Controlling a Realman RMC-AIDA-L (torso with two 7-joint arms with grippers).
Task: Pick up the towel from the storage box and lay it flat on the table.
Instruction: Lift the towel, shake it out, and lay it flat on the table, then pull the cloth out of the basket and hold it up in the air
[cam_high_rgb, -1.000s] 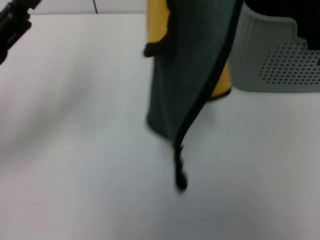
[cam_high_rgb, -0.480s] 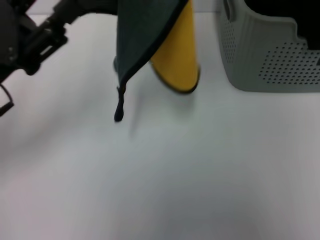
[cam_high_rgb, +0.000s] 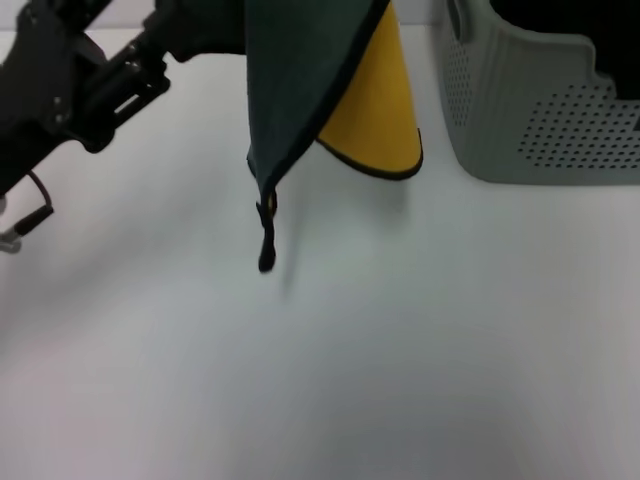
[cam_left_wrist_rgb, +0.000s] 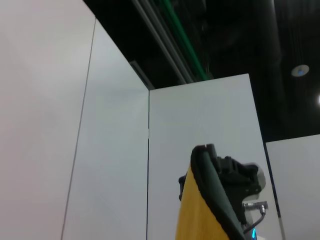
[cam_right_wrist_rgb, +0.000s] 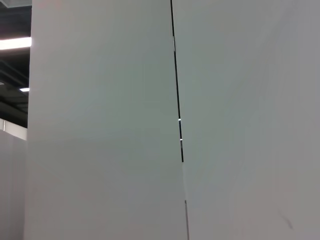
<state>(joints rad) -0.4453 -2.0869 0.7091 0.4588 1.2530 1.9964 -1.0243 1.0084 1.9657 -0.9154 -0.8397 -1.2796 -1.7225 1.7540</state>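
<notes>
One cloth, one basket and one table are in sight. The towel (cam_high_rgb: 305, 90), a cloth dark green-grey on one face and yellow on the other with black binding along its edges, hangs in the air above the far middle of the plain white table (cam_high_rgb: 400, 340). Its top runs out of the head view, so what holds it there is hidden. The dark face falls to a narrow point with a short black tail of binding dangling clear of the table, while the yellow face shows behind it as a rounded lobe towards the far right.

The pale grey-green plastic storage box (cam_high_rgb: 540, 110), with dotted perforated sides and rounded corners, stands at the far right corner of the table, well apart from the towel's low point and near its yellow lobe. Its upper part and right side are cut off, and its inside cannot be seen.

The black left arm reaches in over the far left corner towards the towel's upper part. Its hand is not shown, so whether it is spread or pinching cannot be told. The left wrist view looks up at white wall panels and shows a fold of the towel (cam_left_wrist_rgb: 205, 210), yellow with a dark edge, against a dark mechanism. The right hand is out of sight; its wrist view shows mostly white panels.
</notes>
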